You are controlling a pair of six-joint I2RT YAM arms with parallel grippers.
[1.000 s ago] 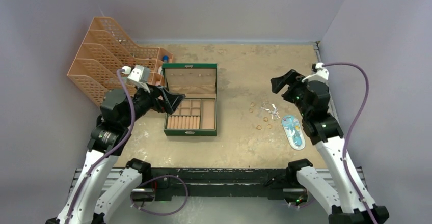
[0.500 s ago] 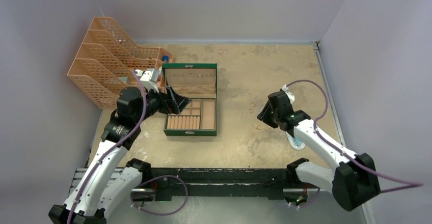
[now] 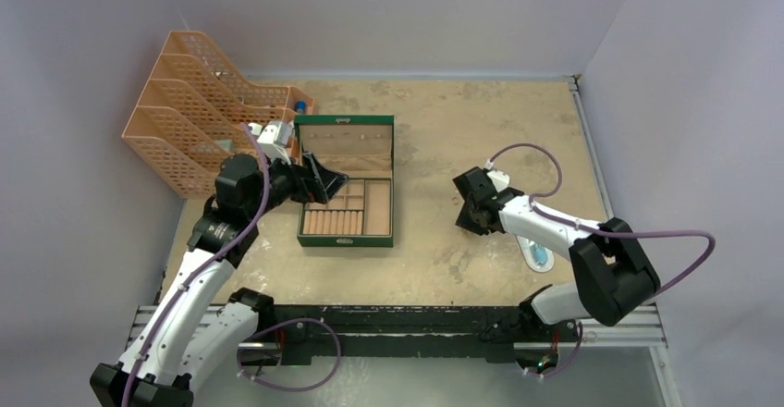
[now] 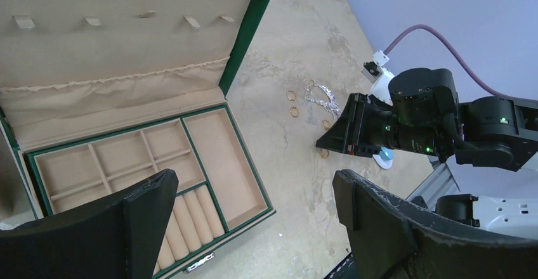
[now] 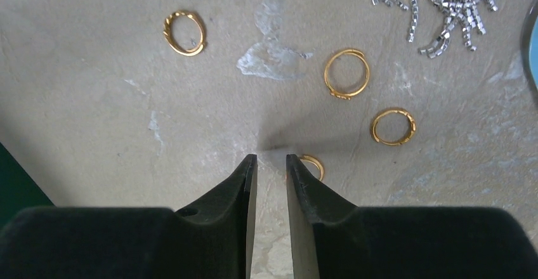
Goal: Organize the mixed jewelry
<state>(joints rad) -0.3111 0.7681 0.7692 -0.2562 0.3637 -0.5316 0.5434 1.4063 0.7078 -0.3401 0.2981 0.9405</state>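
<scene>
Right wrist view: ring just right of the tips

My right end effector (image 5: 271,160) hangs low over the counter (image 5: 95,120), fingers nearly closed, gripping nothing; nearest gold ring (image 5: 312,165) touches the right fingertip's outer side; silver chains (image 5: 431,6) lie far-right; left end effector (image 4: 254,209) gapes over the green box (image 4: 244,44).

open green jewelry box (image 3: 347,205), orange file racks (image 3: 199,102), light-blue packet (image 3: 538,255), tan table (image 3: 444,120)
</scene>
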